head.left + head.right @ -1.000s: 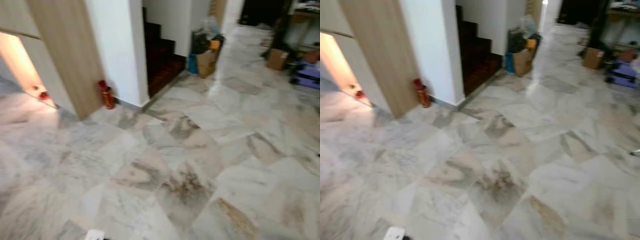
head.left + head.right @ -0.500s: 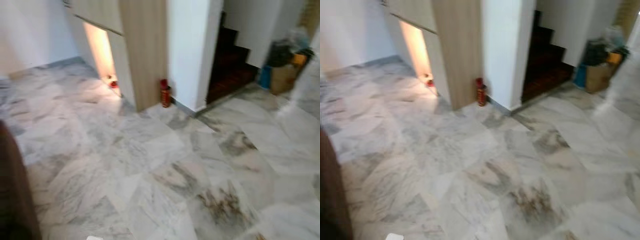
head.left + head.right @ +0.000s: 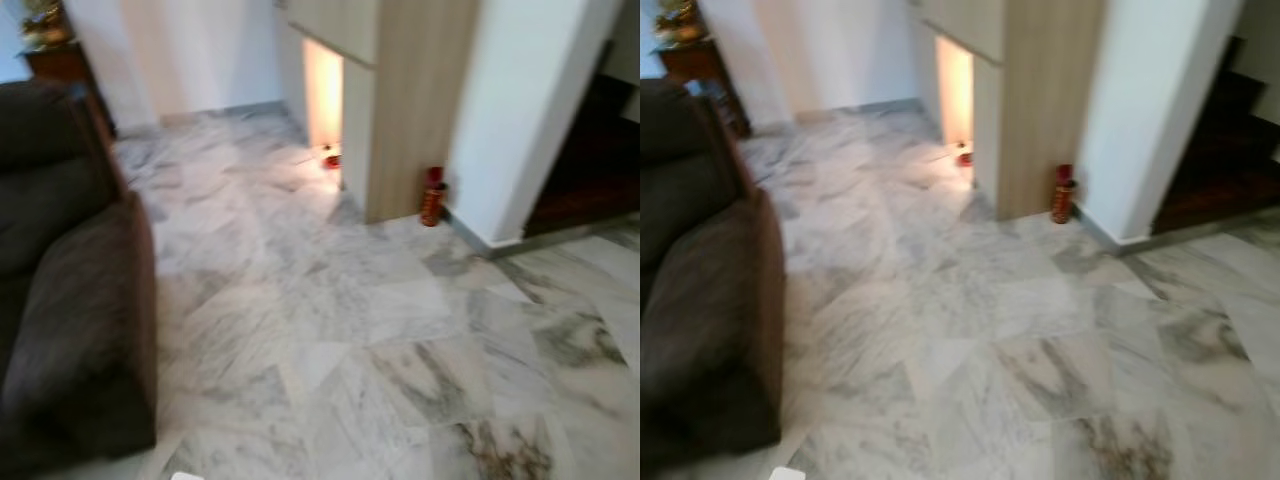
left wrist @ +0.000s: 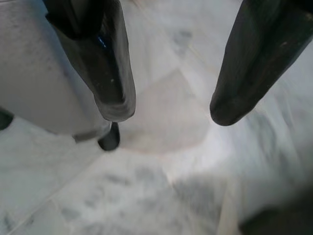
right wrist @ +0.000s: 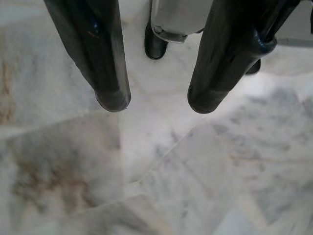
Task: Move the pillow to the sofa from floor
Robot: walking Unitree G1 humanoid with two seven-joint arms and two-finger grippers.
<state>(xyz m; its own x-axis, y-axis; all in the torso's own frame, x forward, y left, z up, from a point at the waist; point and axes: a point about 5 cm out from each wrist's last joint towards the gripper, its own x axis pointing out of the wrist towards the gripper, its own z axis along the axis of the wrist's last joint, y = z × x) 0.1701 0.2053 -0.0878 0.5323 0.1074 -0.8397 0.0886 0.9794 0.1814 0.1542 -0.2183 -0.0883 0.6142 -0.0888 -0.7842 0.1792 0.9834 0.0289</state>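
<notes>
A dark brown sofa stands at the left of the head views, its near arm running down to the marble floor. My left gripper hangs open over the floor in the left wrist view, nothing between its black fingers. In the right wrist view my right gripper is open too, pointing down at bare marble beside my own foot. I see no pillow in these frames.
A wood-panelled cabinet with a lit niche and a white wall corner stand ahead. A red can sits at the cabinet's foot. Dark stairs lie far right, a dark side table behind the sofa.
The whole view has swung to the left: the stairs and cabinet slid right and the sofa came into view. Both arms hang as before.
</notes>
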